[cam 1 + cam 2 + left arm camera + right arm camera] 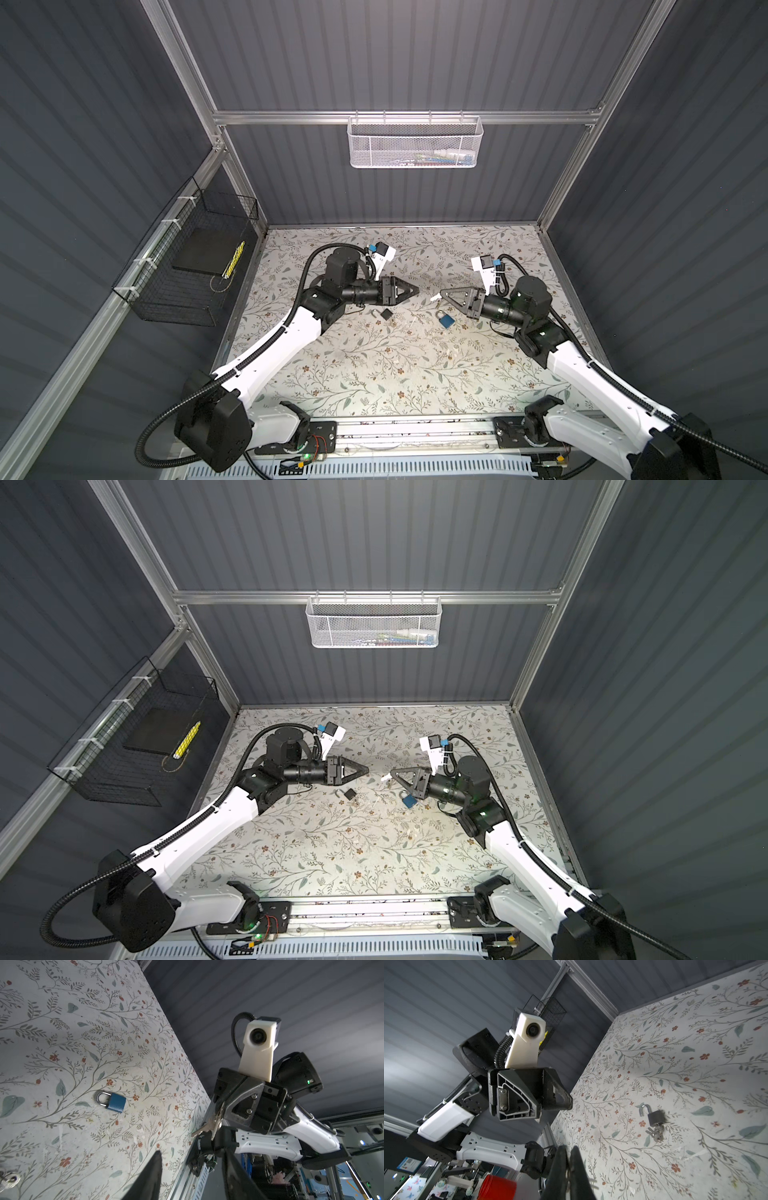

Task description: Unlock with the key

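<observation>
A blue padlock (446, 321) (113, 1102) lies on the flowered table with its shackle shut, right of centre. My right gripper (443, 292) (569, 1167) hovers just behind the padlock, shut on a small bunch of silver keys (435, 297) (209, 1125) that hangs from its tips. A black padlock (387, 314) (654, 1115) lies left of the blue one with its shackle swung open and keys (655, 1133) in its base. My left gripper (417, 289) (193, 1167) hangs above the table behind the black padlock, open and empty, its tips facing the right gripper.
A white mesh basket (415, 143) hangs on the back rail. A black wire basket (187, 266) is fixed to the left wall. An aluminium rail (415, 432) runs along the table's front edge between the arm bases.
</observation>
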`<state>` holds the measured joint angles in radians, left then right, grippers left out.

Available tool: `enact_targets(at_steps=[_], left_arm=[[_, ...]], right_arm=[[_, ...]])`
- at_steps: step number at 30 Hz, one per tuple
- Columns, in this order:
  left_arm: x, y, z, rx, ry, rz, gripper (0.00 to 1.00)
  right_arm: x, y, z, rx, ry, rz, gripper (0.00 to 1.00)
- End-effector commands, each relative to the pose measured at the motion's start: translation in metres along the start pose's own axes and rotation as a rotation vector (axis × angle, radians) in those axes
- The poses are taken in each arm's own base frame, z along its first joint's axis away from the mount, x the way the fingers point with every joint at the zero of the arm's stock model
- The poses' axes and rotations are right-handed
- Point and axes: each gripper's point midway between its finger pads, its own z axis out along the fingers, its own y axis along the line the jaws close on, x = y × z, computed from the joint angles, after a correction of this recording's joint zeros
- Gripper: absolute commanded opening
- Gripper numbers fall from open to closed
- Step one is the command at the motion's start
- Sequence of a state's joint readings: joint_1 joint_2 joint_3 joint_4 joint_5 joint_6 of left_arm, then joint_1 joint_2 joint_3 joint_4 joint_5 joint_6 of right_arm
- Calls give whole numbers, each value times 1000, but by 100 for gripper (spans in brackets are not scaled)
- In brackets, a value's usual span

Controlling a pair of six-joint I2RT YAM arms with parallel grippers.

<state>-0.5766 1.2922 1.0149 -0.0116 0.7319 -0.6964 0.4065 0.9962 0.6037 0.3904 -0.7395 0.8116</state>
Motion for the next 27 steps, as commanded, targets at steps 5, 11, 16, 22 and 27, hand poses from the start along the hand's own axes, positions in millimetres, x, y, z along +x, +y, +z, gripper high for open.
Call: enact_targets(at_steps=[5,11,16,22,27], left_arm=[[-24,-28,18,119,-66,25,49],[-22,-35,28,163,-45,35,41],[-22,-40,31,189,-44,39,29],[-25,-43,33,205,-46,43,15],[-26,-48,33,225,-45,53,7]], right_arm=[[-27,8,2,-64,-140,31,0],[-25,12,7,-134,-135,55,0],[-26,11,10,-165,-139,75,0],[-23,10,13,-180,-118,87,0],[-21,9,13,-178,-117,89,0]])
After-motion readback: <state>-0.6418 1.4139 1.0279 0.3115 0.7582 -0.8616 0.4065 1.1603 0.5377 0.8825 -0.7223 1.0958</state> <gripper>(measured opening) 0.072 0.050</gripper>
